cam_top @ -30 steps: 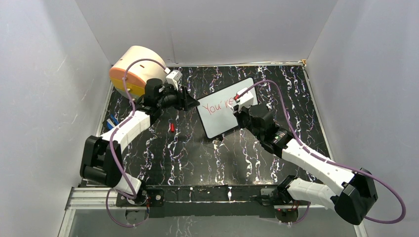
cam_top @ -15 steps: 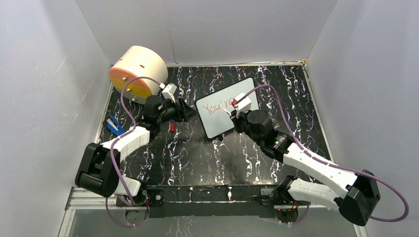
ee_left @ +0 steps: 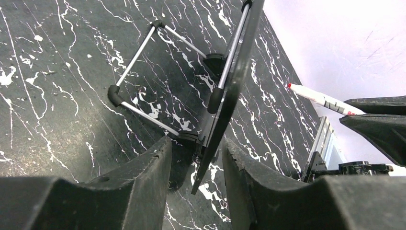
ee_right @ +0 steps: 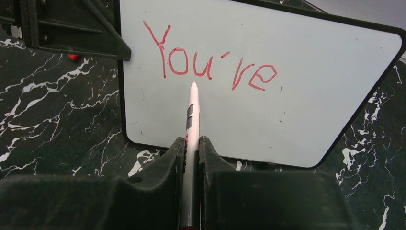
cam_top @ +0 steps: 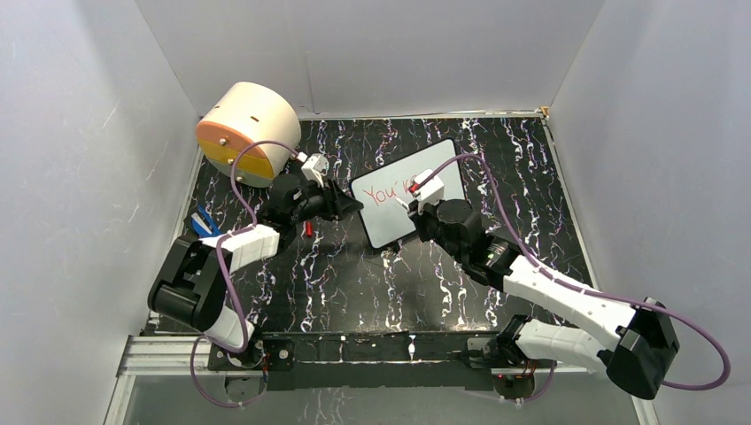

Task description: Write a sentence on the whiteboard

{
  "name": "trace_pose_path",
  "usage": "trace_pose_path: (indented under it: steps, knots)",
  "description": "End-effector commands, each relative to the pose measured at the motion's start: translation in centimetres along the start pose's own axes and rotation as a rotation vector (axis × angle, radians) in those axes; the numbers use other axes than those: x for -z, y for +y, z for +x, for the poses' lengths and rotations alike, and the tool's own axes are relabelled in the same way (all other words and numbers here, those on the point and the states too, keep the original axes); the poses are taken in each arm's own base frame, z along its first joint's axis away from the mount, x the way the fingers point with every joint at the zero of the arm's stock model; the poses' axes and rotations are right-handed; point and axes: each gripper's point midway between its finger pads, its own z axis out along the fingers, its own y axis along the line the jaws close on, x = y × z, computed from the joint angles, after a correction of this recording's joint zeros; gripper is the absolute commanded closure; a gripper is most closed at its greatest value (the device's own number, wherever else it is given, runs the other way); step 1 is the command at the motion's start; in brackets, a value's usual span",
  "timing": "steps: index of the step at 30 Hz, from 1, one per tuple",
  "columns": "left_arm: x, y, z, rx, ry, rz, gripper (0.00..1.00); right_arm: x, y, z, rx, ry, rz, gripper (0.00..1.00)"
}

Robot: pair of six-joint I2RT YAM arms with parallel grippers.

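**Writing on a propped board.** The whiteboard (cam_top: 387, 221) leans on a wire stand (ee_left: 143, 115) at mid-table (cam_top: 354, 274). The sentence (ee_right: 210, 69) so far reads "You're" in red. The right end effector (ee_right: 191, 143) is clamped on a marker (ee_right: 191, 115), whose tip sits just below the "u"; contact cannot be confirmed. The left end effector (ee_left: 196, 146) straddles the board's left edge with its jaws partly apart, a gap visible on one side. To write the next word well, the left arm should probably brace that edge first. Light, even pen pressure would keep the stand from sliding or folding.
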Motion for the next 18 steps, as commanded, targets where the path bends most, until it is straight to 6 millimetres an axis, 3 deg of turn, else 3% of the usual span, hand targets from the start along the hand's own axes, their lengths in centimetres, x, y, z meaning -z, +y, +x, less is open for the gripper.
trace_pose_path:
  steps: [1,14,18]
  knots:
    - [-0.4,-1.0,-0.2,-0.049,-0.014,0.075,0.61,-0.5,0.1,-1.5,-0.004,-0.054,0.013,1.00]
    - [-1.3,-0.2,1.4,-0.139,0.096,0.125,0.97,-1.0,1.6,-0.5,0.034,-0.014,0.021,1.00]
    - [-1.2,0.0,1.8,-0.149,0.129,0.132,1.00,-1.1,2.2,0.1,0.040,0.000,0.024,1.00]
